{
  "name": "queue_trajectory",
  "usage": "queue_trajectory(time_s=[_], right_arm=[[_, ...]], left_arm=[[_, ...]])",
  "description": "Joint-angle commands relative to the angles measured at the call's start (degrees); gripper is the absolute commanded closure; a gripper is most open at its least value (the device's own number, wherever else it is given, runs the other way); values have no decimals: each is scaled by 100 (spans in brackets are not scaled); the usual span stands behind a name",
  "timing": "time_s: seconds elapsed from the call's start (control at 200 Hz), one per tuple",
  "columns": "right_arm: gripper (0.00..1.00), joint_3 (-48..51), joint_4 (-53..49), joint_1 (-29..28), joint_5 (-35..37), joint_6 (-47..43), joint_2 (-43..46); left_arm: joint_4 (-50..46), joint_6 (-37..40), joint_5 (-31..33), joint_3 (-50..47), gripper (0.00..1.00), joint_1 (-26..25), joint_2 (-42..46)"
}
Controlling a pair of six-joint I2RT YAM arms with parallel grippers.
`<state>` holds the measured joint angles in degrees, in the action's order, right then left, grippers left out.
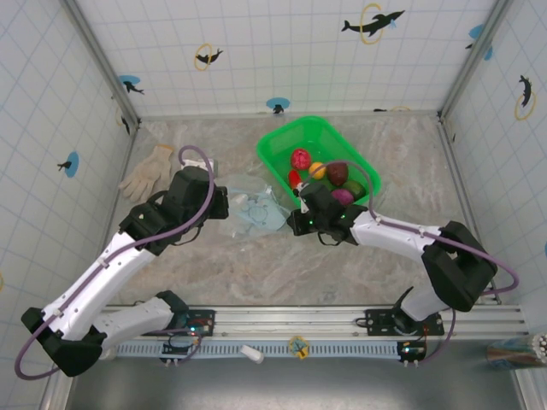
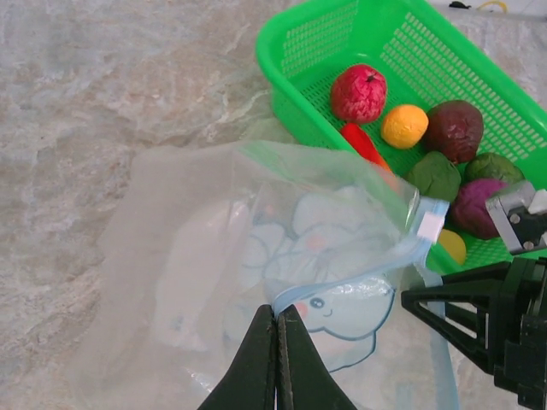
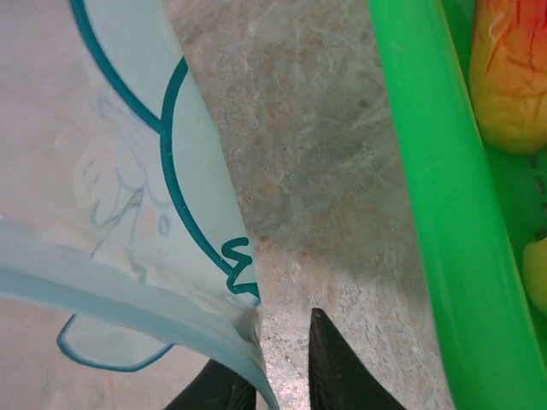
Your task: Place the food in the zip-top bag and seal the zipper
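Nearest, the left gripper (image 2: 278,318) is closed flat on the zipper (image 2: 359,272) at the mouth of the bag (image 2: 214,248). The right gripper (image 3: 278,354) stands narrowly parted just beside that same strip, with bare table (image 3: 342,196) showing in its gap, so it seems to grip nothing. By the look of it the task has barely begun: the bag lies limp, unsealed and apparently empty, and all the food (image 2: 403,125), in red, orange, maroon, green, purple and yellow pieces, sits in the green basket (image 2: 295,81) just beyond the bag, while a white glove (image 1: 147,173) lies well apart on the left.
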<state>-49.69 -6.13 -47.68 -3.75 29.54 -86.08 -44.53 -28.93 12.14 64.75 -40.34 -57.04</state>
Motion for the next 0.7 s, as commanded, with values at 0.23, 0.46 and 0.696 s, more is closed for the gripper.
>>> queue_trajectory(time_s=[0.23, 0.46, 0.696], right_arm=[[33, -658, -37, -54, -646, -402, 475], [30, -949, -702, 78, -364, -713, 887], [30, -1030, -1206, 1048, -122, -499, 1098]], left_arm=[[867, -608, -1197, -504, 100, 60, -155], [1351, -894, -1570, -602, 100, 503, -539], [1921, -1552, -2532, -752, 100, 921, -772]])
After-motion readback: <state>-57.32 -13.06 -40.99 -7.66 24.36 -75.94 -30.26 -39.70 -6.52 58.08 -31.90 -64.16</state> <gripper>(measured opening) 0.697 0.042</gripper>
